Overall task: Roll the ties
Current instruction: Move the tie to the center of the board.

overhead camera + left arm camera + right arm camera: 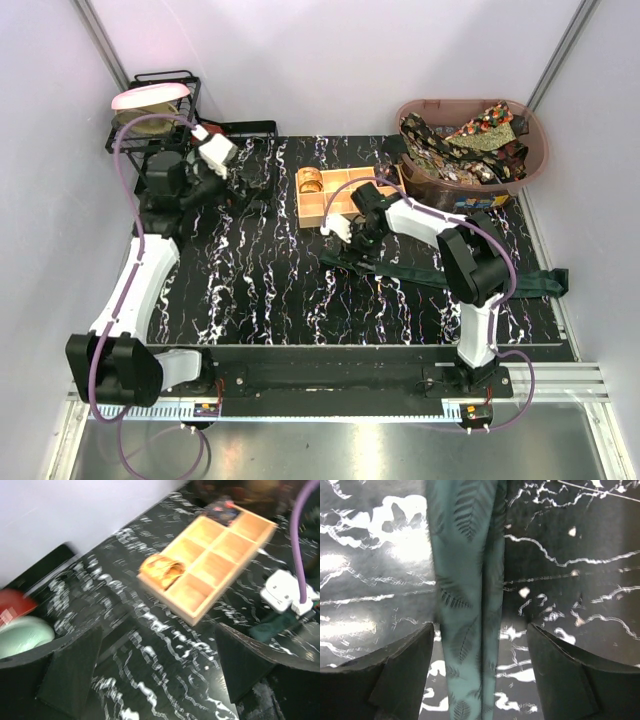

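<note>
From above, we take the tan wooden box (pixel 335 195) on the black marbled table (pixel 250 290) as our landmark. A rolled gold tie (pixel 311 181) sits in the box's far left compartment. Just on the near side of the box a dark green tie (pixel 400 270) lies flat, stretched out toward the right. The right gripper (pixel 350 240) hangs over the end of that tie nearest the box. To the right of the box and a little beyond it, a brown basket (pixel 535 150) holds a heap of patterned ties (pixel 470 140). The left gripper (pixel 240 185) is up in the air to the left of the box, well apart from every tie.

In the left wrist view, which is blurred, we see the left gripper (pixel 157 670) with its fingers (pixel 70 675) spread wide and nothing between them. The box (pixel 165 592) lies ahead, and the gold tie (pixel 161 570) is in a corner compartment.

In the right wrist view, the green tie (pixel 465 605), which shows a faint leaf pattern, runs straight down between the fingers (pixel 400 675) of the right gripper (pixel 480 670). The jaws stand apart on either side of the tie and are not closed on it. The tie lies flat on the table.
</note>
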Controlling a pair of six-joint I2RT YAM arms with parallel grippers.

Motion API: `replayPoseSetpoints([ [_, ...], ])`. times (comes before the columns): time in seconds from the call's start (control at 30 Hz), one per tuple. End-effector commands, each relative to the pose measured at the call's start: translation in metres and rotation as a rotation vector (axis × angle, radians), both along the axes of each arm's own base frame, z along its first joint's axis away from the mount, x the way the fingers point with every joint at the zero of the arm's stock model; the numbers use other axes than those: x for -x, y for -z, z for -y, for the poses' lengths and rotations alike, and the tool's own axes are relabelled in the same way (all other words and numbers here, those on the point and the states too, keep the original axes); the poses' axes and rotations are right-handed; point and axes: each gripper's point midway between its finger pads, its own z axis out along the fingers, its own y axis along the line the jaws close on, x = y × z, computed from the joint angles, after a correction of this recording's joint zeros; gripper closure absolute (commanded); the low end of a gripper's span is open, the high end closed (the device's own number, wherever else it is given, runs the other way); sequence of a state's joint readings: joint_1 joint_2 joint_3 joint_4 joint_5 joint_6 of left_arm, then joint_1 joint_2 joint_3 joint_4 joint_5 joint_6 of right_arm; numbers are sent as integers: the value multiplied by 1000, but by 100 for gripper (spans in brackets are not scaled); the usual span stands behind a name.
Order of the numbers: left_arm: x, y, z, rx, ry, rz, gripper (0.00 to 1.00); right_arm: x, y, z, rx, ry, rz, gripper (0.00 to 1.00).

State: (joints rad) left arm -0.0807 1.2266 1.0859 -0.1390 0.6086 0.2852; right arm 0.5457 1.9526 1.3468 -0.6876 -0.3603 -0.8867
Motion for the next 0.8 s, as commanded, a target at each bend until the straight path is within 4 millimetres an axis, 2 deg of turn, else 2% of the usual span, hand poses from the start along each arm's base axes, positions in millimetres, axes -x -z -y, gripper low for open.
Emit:
replayPoseSetpoints([
  [0.0,2,-32,-19,25,-79,64,1,-15,1,-16,-31,18,14,22],
  [0.13,13,-23,-23,-17,-57,61,1,3,15,-19,-4,-48,-9,42],
  [0.2,20,-14,-25,-56,-35,65,1,16,18,-19,-1,-66,-32,48],
  [0.3,38,10,-22,-140,51,52,4,41,19,-17,3,-89,-67,57],
  [0.33,43,16,-20,-162,79,52,9,48,20,-15,4,-92,-78,60],
  [0.37,55,38,-19,-185,117,1,11,56,20,-10,7,-89,-88,60],
  [0.43,72,53,-12,-255,233,40,12,71,24,-1,19,-96,-118,62],
  [0.47,91,80,-9,-270,299,-20,14,74,20,0,12,-99,-110,63],
  [0.53,105,104,-3,-387,408,23,20,87,18,4,8,-99,-131,64],
  [0.57,117,128,0,-451,468,10,24,92,17,3,0,-98,-145,66],
  [0.6,124,138,3,-476,507,8,25,97,17,2,-3,-103,-154,70],
  [0.63,131,147,7,-495,543,5,25,103,18,3,1,-105,-161,70],
  [0.67,141,159,14,-508,593,-7,25,105,19,2,3,-101,-167,69],
  [0.77,149,169,31,-533,676,13,24,107,18,-1,-3,-88,-170,52],
])
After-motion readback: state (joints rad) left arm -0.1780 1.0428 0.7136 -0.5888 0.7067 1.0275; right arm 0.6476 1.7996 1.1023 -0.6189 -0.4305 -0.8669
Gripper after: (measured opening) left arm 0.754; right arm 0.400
